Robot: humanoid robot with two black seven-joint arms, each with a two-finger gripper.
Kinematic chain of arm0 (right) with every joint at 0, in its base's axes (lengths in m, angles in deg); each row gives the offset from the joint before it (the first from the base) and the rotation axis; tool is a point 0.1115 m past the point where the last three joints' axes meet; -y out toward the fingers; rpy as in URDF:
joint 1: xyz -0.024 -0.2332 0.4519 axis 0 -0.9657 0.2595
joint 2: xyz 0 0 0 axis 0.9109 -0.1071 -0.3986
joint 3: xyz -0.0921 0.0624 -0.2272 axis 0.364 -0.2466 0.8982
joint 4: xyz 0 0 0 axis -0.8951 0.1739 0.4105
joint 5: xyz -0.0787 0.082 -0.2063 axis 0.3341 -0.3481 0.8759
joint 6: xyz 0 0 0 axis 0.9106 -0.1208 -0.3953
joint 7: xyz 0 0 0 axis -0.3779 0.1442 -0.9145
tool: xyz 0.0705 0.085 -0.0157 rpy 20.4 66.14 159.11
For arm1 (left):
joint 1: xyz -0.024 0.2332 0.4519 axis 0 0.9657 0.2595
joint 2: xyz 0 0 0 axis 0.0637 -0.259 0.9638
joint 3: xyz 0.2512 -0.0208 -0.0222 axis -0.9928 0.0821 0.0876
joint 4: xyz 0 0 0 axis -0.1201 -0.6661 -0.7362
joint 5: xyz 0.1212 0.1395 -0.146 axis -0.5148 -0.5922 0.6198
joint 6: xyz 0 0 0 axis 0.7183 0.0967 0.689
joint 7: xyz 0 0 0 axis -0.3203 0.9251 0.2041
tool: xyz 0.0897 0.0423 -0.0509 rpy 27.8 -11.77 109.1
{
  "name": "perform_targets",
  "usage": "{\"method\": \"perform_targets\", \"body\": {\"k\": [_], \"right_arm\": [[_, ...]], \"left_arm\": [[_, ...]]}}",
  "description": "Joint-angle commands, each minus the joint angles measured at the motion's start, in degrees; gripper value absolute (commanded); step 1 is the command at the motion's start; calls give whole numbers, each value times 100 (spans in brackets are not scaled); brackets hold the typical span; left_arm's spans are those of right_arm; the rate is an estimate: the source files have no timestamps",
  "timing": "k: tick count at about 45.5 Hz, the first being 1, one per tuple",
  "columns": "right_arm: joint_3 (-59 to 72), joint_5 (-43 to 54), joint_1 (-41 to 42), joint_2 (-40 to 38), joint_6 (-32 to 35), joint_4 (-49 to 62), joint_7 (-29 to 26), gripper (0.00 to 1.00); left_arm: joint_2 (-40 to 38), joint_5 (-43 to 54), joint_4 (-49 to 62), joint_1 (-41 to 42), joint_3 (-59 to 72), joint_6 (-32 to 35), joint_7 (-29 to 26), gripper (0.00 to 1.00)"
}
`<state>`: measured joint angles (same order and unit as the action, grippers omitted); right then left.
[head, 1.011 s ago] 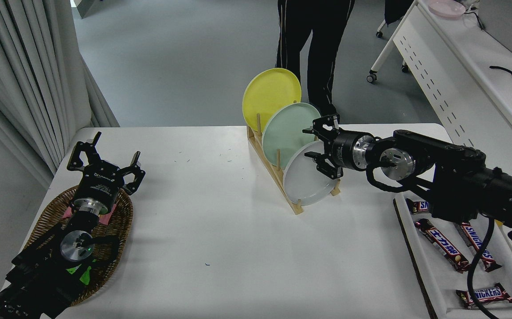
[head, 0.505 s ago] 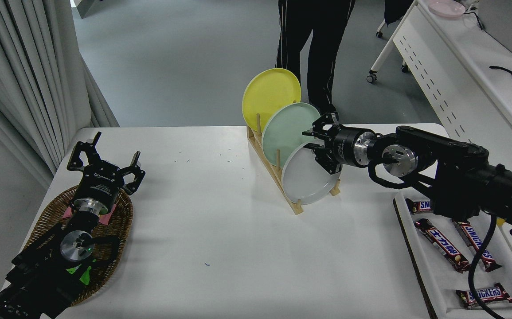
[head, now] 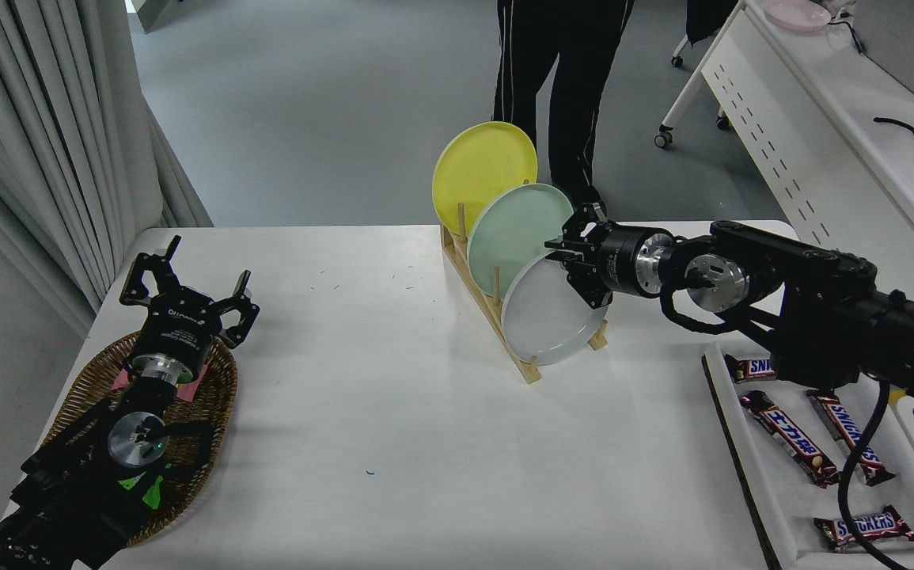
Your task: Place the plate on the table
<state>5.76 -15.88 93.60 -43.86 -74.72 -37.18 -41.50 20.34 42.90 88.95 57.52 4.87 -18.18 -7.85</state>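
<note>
Since a second ago, the right gripper (head: 575, 265) is closing on the top right edge of the plate (head: 545, 317) and tipping it a bit. Now it is pinching that rim. The grey-white plate is standing on its edge in the front slot of the wooden rack (head: 496, 313), face turned toward the camera, on the table (head: 377, 396). The left gripper (head: 187, 297) is resting open over the basket (head: 85, 396).
</note>
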Motion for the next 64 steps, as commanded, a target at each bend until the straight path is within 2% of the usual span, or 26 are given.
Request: {"method": "perform_targets", "body": {"k": [1,9,26,44,51,58,64], "right_arm": [[8,2,-5,-16,15,5,-149,0],[-9,2,12,-42,59,-22,-246,0],[-431,-59,241,-587,85,-101,-676,0],[-1442,-243,302,-781,-55,-110,-1573,0],[-1424,-762,416,-702,-696,-197,-1617,0],[-1477,-1245,574,-587,-1864,-645,-1670,0],[-1687,-2193,733,-421,-2656,-777,-1661,0]], "left_arm": [[2,-1,-1,0,0,0,0,100],[2,-1,-1,0,0,0,0,100],[2,-1,-1,0,0,0,0,100],[-6,-1,-1,0,0,0,0,100],[2,-1,-1,0,0,0,0,100],[2,-1,-1,0,0,0,0,100],[2,-1,-1,0,0,0,0,100]]}}
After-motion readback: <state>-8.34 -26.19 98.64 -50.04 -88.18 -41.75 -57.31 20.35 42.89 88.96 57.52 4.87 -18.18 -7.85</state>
